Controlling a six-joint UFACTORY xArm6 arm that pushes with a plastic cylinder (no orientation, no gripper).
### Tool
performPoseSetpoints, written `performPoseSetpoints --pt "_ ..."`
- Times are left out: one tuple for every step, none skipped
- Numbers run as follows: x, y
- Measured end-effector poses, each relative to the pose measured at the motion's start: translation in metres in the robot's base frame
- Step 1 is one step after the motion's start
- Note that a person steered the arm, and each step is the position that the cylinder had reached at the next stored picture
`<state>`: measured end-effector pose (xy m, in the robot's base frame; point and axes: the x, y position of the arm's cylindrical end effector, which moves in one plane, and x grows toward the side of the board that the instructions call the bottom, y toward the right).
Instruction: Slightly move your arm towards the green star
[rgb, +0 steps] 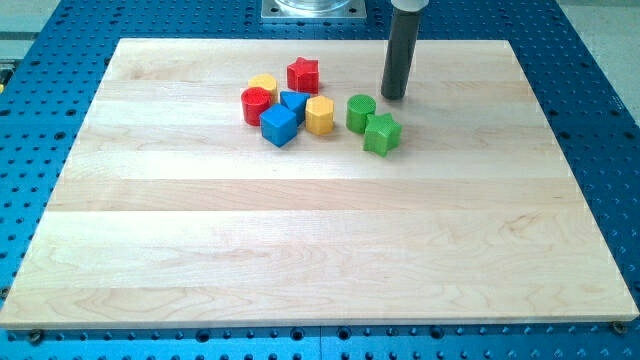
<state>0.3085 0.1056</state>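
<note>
Up near the view's top, my tip (393, 97) rests on the pale wooden board (300, 250), just above and to the right of the green cylinder (360, 112). The green star (381, 133) sits just below the tip, touching the green cylinder's lower right side. The rod carries no fingers or jaws, so nothing is grasped; its end stands apart from every block.

Left of the green pair, six blocks crowd together: a yellow hexagonal block (319, 115), a blue cube (279, 125), a smaller blue block (293, 101) whose shape is hard to make out, a red cylinder (256, 104), a yellow cylinder (264, 84) and a red star (303, 74) at the cluster's top. A narrow gap separates the yellow hexagonal block from the green cylinder.

No brand, label or lettering can be read on any surface.

All eight blocks lie in the board's upper third, nearer its top edge than its sides. Bare wood spreads wide below them to the bottom edge and to the right of the green star. Around the board runs a blue perforated table (600, 80), and a grey metal mount (312, 9) shows at the view's top.
</note>
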Motion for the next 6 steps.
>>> performPoseSetpoints --pt "0.0 0.0" --pt "0.0 0.0" --pt "0.003 0.0" --pt "0.003 0.0" --pt "0.017 0.002" --pt "0.02 0.032"
